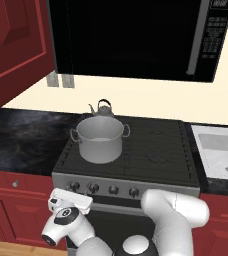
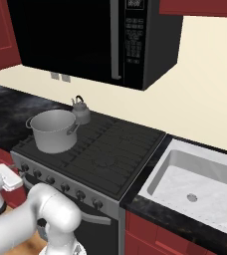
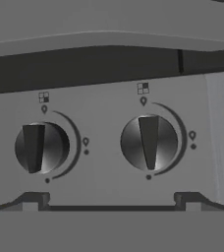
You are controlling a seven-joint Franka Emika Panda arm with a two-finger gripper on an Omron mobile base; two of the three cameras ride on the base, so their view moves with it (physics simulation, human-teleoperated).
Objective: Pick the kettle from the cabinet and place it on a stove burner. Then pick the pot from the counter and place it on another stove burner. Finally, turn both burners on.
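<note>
Black stove (image 1: 161, 150) carried pot (image 1: 100, 140) and kettle (image 1: 102, 108); we faced two stiff knobs (image 3: 149, 142), best pinched across the ridge; jaws fully open, empty.

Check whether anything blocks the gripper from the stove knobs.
Nothing visible does. In the hand view two knobs sit straight ahead of the open gripper with bare panel between. The pot and kettle sit up on the burners.
</note>
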